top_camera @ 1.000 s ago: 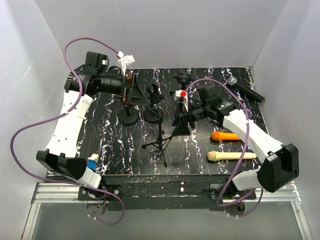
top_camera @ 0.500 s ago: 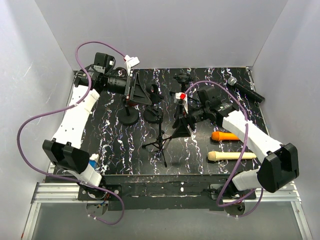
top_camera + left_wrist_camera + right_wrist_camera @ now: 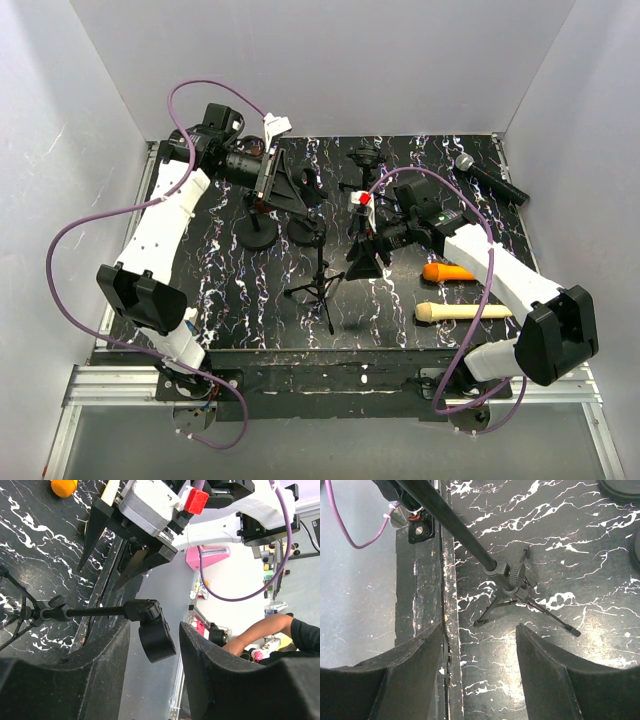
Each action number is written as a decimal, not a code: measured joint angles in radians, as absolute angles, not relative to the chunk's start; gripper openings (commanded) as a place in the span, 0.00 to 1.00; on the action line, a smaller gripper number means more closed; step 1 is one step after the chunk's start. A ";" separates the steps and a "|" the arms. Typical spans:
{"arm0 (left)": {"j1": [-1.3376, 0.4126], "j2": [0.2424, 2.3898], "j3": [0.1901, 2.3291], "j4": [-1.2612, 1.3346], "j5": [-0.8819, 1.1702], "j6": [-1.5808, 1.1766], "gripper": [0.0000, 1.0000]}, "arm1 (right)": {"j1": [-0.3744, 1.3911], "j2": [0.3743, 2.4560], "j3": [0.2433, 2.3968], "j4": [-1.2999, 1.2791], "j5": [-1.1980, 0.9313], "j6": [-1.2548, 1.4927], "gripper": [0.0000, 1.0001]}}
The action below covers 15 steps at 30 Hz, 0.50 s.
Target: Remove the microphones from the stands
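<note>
The black tripod stand (image 3: 320,283) stands mid-table, its pole rising to a barrel-shaped black clip head (image 3: 156,639). Whether a microphone sits in that head I cannot tell. My left gripper (image 3: 303,196) reaches in from the back left, its fingers on either side of the clip head (image 3: 312,192) with narrow gaps showing; the left gripper (image 3: 152,645) is open. My right gripper (image 3: 364,260) hangs open just right of the stand, nothing between its fingers. In the right wrist view the right gripper (image 3: 480,672) looks down at the stand's hub (image 3: 512,580) and legs.
Three microphones lie on the right: black with a grey head (image 3: 490,178), orange (image 3: 450,271), beige (image 3: 463,312). Two round-base stands (image 3: 258,233) (image 3: 305,233) sit under the left arm. A small tripod (image 3: 365,158) stands at the back. Grey walls enclose the table.
My left arm has turned and edged right, its fingers staying near the clip head while they narrowed. The right gripper has barely moved.
</note>
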<state>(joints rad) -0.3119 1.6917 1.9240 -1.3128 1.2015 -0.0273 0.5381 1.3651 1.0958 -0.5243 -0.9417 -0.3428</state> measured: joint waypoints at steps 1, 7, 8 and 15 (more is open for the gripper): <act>-0.312 1.693 1.931 -1.320 1.201 -0.025 0.40 | 0.538 1.365 1.096 -0.524 -0.941 -0.345 0.67; -0.318 1.692 1.955 -1.335 1.196 0.009 0.33 | 0.538 1.365 1.096 -0.524 -0.942 -0.352 0.67; -0.318 1.692 1.956 -1.335 1.197 0.010 0.39 | 0.538 1.365 1.096 -0.524 -0.942 -0.352 0.67; -0.352 1.696 1.973 -1.342 1.193 0.043 0.31 | 0.538 1.365 1.096 -0.524 -0.942 -0.356 0.66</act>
<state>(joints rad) -0.3523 1.6958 1.9728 -1.3418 1.1927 0.0425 0.5381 1.3651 1.0958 -0.5243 -0.9417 -0.3557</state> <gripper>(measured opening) 0.392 0.668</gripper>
